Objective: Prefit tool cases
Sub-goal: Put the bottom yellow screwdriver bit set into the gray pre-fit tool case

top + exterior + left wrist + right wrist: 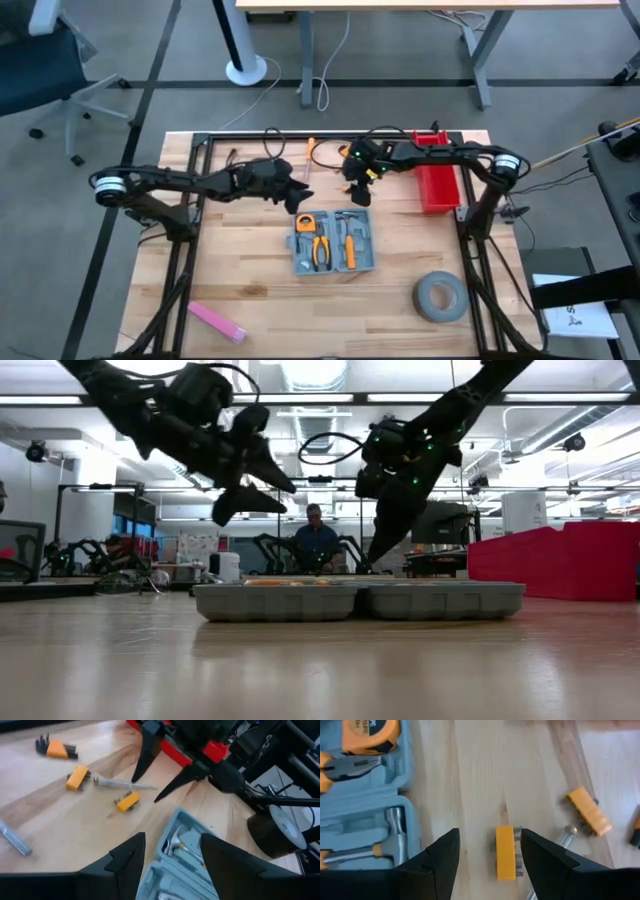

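The open tool case sits mid-frame in the high view, partly filled. Our right gripper hangs spread above the yellow bit holder; we reckon that's next. Left gripper waits wide, empty.

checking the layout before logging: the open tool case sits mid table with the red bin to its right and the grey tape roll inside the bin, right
Not quite. The high view shows the grey tape roll lying on the bare table, nearer the front than the red bin, not inside it. The open tool case does sit mid table with the bin to its right.
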`<state>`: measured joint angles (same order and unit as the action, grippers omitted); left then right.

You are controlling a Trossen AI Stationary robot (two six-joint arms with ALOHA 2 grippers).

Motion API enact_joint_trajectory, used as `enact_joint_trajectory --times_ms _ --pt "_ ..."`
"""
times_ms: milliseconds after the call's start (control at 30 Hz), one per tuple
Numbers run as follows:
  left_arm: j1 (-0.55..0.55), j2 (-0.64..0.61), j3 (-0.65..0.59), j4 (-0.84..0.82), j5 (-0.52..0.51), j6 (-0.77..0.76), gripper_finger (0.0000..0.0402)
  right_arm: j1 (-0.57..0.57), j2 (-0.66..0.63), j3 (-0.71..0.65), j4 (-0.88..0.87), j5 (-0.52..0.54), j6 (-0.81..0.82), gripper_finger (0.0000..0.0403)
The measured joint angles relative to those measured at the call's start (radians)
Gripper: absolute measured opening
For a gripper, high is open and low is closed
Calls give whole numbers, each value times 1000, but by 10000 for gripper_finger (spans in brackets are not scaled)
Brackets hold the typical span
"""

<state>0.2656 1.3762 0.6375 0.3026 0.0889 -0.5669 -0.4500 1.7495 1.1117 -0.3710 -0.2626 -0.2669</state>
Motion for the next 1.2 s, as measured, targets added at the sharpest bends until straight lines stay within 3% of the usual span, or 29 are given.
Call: enact_joint_trajectory --times_ms 333,533,667,767,1200 --pt "-10 -134 -104 -99 13 -44 187 10 68 8 1 30 -25 188" --pt "-12 -213 -96 -262 26 -45 181 12 80 7 6 81 -34 188" --pt "-12 -246 -94 -266 26 -38 180 14 84 8 5 130 -17 188" --pt "-12 -252 -93 -264 26 -34 183 22 84 7 -3 192 -29 188" --pt "-12 -235 -82 -267 26 -18 175 39 85 5 -10 181 -93 188"
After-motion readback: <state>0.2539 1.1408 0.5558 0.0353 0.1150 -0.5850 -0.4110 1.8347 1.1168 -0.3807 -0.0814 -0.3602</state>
